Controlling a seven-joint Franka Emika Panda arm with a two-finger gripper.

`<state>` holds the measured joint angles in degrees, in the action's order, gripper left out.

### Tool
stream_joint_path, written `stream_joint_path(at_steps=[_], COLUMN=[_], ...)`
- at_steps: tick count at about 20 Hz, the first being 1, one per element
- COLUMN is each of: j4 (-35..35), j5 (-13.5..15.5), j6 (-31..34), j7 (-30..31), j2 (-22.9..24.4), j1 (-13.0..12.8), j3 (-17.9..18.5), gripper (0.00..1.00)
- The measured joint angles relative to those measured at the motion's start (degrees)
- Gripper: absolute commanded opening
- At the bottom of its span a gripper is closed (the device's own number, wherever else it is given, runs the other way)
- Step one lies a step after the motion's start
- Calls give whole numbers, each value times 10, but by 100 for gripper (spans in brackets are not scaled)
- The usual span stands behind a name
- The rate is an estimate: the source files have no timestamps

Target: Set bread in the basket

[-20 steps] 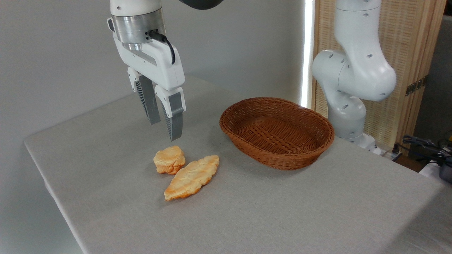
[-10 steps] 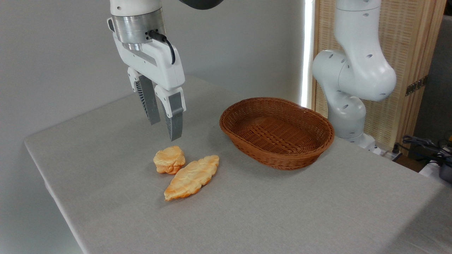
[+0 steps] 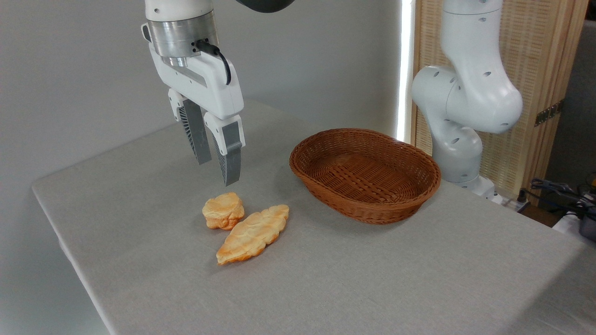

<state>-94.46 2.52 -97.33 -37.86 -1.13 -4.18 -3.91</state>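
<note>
No writing shows on bread (image 3: 223, 210) or basket (image 3: 365, 216).

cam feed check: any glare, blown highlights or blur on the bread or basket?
Camera view: bread and basket sharp, evenly lit, with soft shadows on the table; only blown highlight is the bright vertical strip behind the basket; pincer crisp, no motion blur.
</note>
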Motion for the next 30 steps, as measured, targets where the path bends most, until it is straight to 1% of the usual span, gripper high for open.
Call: stream_joint_path(at_steps=[20,25,27,30], j4=[0,-5,-10,-26], j5=[0,15,18,33], j6=[0,-5,-17,-52], j7=[0,0,0,0], j2=[-1,-4,-7,-16], j1=[0,-3,-8,-16], j3=[-3,-7,-10,-24], gripper=[100,100,100,100])
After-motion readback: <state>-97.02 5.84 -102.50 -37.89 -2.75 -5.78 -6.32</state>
